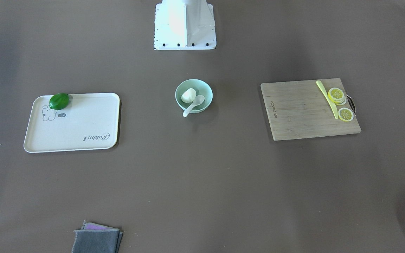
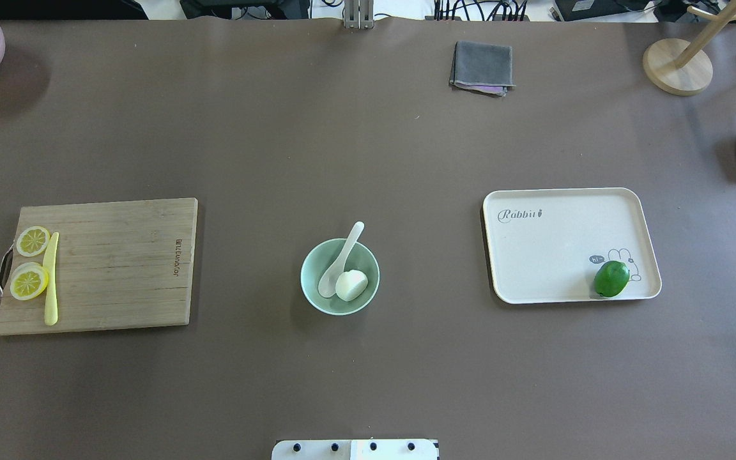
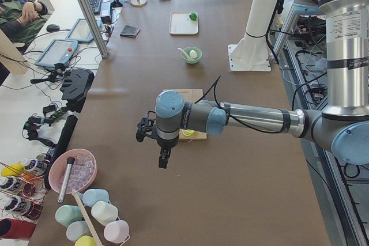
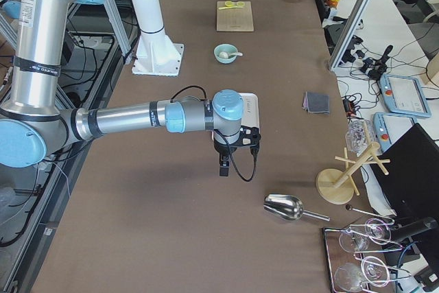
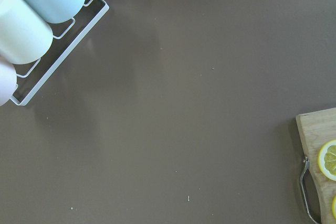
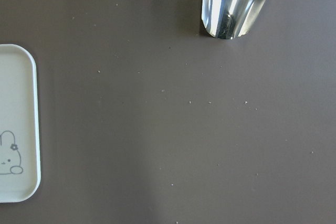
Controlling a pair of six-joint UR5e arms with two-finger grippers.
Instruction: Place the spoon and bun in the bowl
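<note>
We judge the task done: the bun (image 2: 351, 285) and the spoon (image 2: 342, 255) both lie in the bowl (image 2: 309, 271), which stands mid-table in front of our base. That would explain why both arms hang out over the table's ends, well apart from it. The left gripper (image 3: 163, 158) and right gripper (image 4: 224, 165) show only from the side cameras, so we cannot tell whether either is wide or narrow. The bowl is pale mint, smooth and upright. The white bun sits beside the cream spoon's scoop, and the handle juts over the far rim.
</note>
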